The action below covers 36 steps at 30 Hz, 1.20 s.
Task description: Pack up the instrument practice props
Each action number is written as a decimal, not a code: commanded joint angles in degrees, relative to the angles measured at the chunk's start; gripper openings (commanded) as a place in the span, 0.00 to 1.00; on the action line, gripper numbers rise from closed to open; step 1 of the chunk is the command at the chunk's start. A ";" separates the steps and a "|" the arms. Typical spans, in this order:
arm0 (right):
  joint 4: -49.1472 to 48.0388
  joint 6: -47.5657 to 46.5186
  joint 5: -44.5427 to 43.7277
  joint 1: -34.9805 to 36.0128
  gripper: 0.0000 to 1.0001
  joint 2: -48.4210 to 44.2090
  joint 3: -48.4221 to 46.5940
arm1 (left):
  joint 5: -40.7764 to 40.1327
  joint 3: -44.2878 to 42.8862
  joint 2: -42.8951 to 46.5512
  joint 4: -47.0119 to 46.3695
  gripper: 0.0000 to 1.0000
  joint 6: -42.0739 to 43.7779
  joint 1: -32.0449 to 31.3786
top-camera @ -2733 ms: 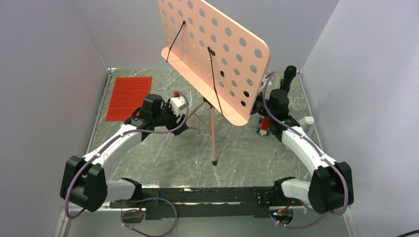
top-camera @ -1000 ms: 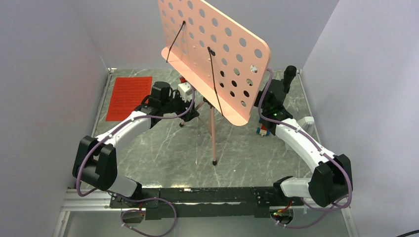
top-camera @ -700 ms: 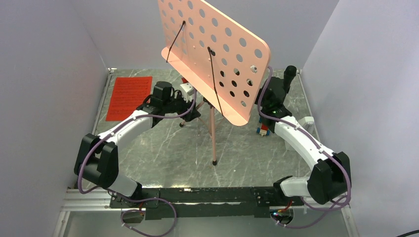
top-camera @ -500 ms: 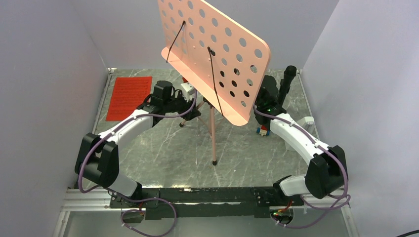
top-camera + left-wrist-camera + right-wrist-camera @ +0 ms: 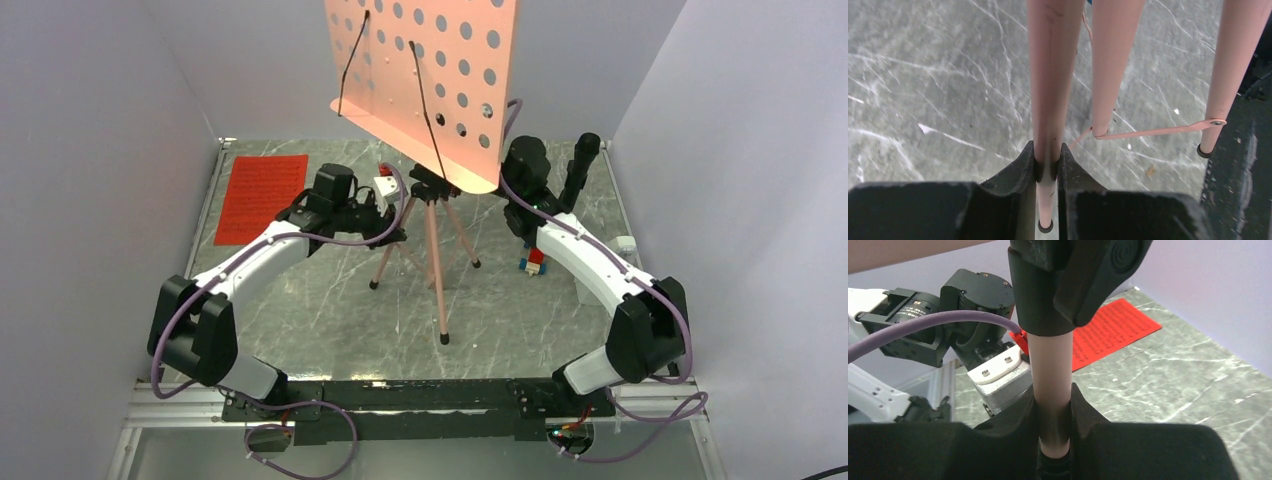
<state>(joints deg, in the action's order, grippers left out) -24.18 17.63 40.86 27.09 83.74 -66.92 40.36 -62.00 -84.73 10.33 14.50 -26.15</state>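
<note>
The left arm [image 5: 250, 262] and right arm [image 5: 592, 268] reach from the bottom corners toward the frame's centre, the left gripper [image 5: 1047, 165] clamped on a pink music stand [image 5: 430, 60] leg, the right gripper [image 5: 1054, 415] on its post.

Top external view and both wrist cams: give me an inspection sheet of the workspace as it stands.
Surface: grey marbled tabletop, flat.
Job's things: pink music stand upright at centre, legs spread; red sheet music lying flat at the far left; metronome not identified.
Clutter: multicoloured toy blocks beside the right arm.
Grippers: left gripper shut on a tripod leg; right gripper shut on the stand's pole.
Cables: purple cables loop at both wrists, close to the stand.
Surroundings: plain walls on three sides; a black tube-shaped object and a white object at the right.
</note>
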 commanded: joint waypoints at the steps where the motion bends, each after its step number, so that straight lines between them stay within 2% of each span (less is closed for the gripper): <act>1: -1.88 5.31 -1.13 1.03 0.00 0.40 -8.89 | 4.35 -6.25 7.26 10.27 0.01 1.00 1.03; 11: 6.24 12.13 -9.15 3.10 0.00 5.70 -17.53 | 2.93 -8.55 14.14 19.34 0.01 4.16 1.10; 16: 14.06 19.04 -17.47 3.49 0.00 8.00 -19.37 | 4.66 -6.67 14.81 18.74 0.01 2.15 1.07; 21: 16.96 21.46 -19.94 4.16 0.00 8.79 -19.69 | 5.03 -7.17 15.07 20.34 0.01 2.04 1.07; 31: 19.66 24.21 -22.93 4.62 0.00 10.92 -18.32 | 7.47 -3.64 13.68 17.28 0.01 -1.96 2.41; 36: 19.43 24.82 -22.67 4.64 0.00 12.38 -15.35 | 8.06 1.70 13.77 13.32 0.01 -5.52 3.48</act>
<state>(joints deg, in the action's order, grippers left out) 4.82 44.58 21.91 31.94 96.29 -81.97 38.87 -61.49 -74.08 35.75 6.46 -22.35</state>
